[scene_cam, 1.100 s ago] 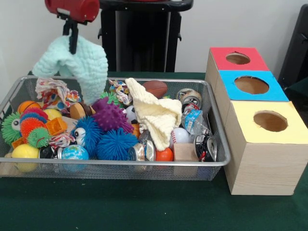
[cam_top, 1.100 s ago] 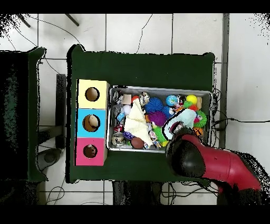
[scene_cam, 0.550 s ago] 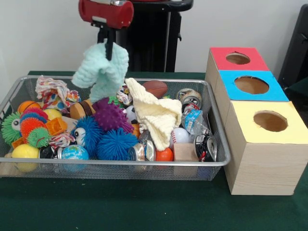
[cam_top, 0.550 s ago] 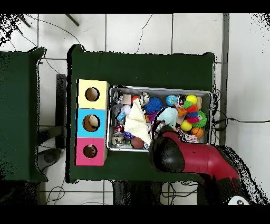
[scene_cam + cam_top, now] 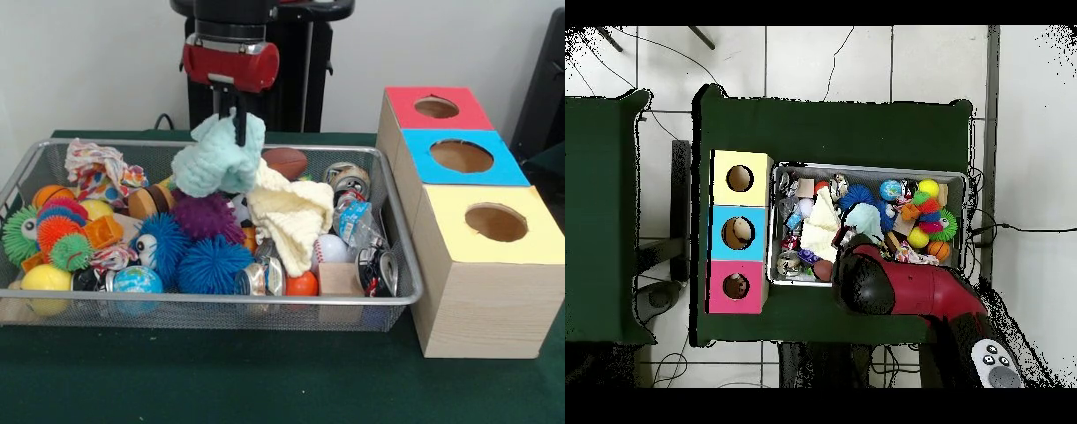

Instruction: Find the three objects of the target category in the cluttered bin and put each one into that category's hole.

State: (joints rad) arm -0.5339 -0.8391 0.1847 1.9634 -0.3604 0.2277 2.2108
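The gripper [image 5: 237, 124] hangs over the middle of the wire basket [image 5: 265, 300], its thin black fingers pinched on a mint-green knitted cloth [image 5: 218, 159] that dangles onto the toys. Just beside it, a cream cloth [image 5: 290, 212] lies draped over the clutter, and a rag with a colourful print [image 5: 97, 168] sits in the far corner of the basket. Around them lie spiky rubber balls, a small football [image 5: 286, 161], a baseball, crushed cans and a wooden block. The basket stands on a dark green tablecloth [image 5: 265, 380]. Beside it three wooden boxes stand touching in a row, topped red [image 5: 437, 108], blue [image 5: 462, 156] and yellow [image 5: 496, 223], each with a round hole. Behind the table is a plain pale wall; from overhead, the floor [image 5: 865, 60] is pale tile with thin cables running across it.
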